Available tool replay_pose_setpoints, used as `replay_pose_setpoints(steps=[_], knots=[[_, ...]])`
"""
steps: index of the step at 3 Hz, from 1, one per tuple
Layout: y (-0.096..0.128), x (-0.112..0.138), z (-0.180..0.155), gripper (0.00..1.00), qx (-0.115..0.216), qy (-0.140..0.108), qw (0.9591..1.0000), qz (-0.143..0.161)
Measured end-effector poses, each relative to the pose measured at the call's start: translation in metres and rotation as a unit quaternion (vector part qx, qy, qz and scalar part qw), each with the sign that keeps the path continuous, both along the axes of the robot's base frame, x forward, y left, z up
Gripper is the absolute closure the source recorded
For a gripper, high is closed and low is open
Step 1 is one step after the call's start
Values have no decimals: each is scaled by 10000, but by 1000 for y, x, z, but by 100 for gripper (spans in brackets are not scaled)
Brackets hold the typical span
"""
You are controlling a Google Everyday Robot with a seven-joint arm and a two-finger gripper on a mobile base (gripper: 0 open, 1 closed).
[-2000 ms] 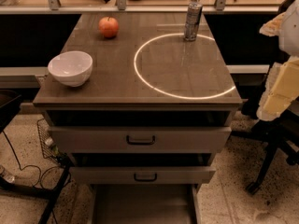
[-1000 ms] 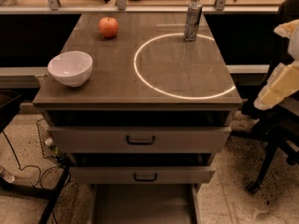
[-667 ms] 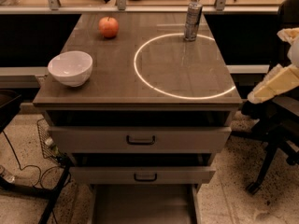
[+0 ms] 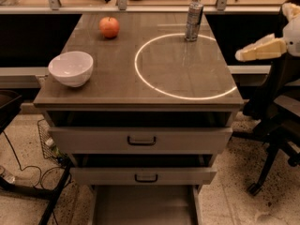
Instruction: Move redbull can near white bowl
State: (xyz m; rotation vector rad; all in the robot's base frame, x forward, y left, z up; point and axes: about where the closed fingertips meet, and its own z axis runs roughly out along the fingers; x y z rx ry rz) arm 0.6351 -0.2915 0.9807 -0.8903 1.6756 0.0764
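The redbull can (image 4: 193,21) stands upright at the far right of the wooden table top (image 4: 117,86), on the rim of a bright light ring. The white bowl (image 4: 71,68) sits near the table's front left edge, far from the can. My gripper (image 4: 257,49), cream-coloured, hangs in the air off the table's right side, pointing left toward the table, level with the ring's right edge. It holds nothing and is well apart from the can.
A red-orange apple (image 4: 109,27) lies at the far left of the table. Two drawers (image 4: 140,139) stand slightly open below the top. A dark office chair (image 4: 276,139) stands right of the table. Cables (image 4: 28,172) lie on the floor at left.
My gripper has swung up from hanging downward at the right edge to pointing left toward the table. Can, bowl and apple have not moved.
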Motion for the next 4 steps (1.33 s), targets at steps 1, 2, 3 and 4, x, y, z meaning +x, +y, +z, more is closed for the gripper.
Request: replay_pose_setpoints(steps=[1,2,3,4], knots=[[-1,50,10,0,968,-495,9941,-45],[-1,50,10,0,968,-495,9941,-44],[6,64,6,0,1095,-514,9926,-109],[17,85,-3,0,1385,-545,9885,-254]])
